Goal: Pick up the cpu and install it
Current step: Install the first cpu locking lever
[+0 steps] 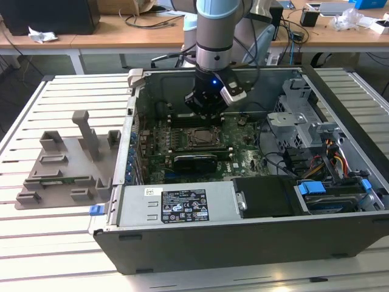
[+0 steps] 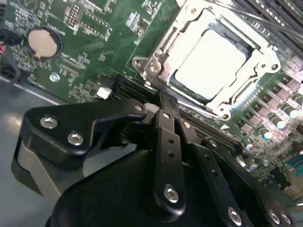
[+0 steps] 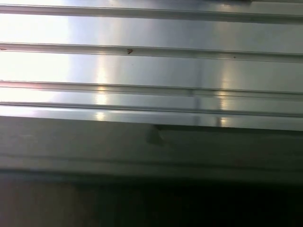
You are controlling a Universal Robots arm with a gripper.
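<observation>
On the exterior view's left lies the grey plastic holder tray [image 1: 64,167] on the slatted metal table [image 1: 36,255], well apart from my work. To its right stands the open dark computer case [image 1: 243,237], with the green motherboard [image 1: 182,152] on its floor. My black pincer [image 1: 206,109] hangs just above the board's far side. In the second wrist view its fingers [image 2: 168,137] look drawn together, clasping nothing. The small flat square silvery-grey cpu [image 2: 213,64] already sits inside the metal-framed socket [image 2: 156,66], I judge. So placing seems done; seating and latching remain the concern, calling for care around the frame
</observation>
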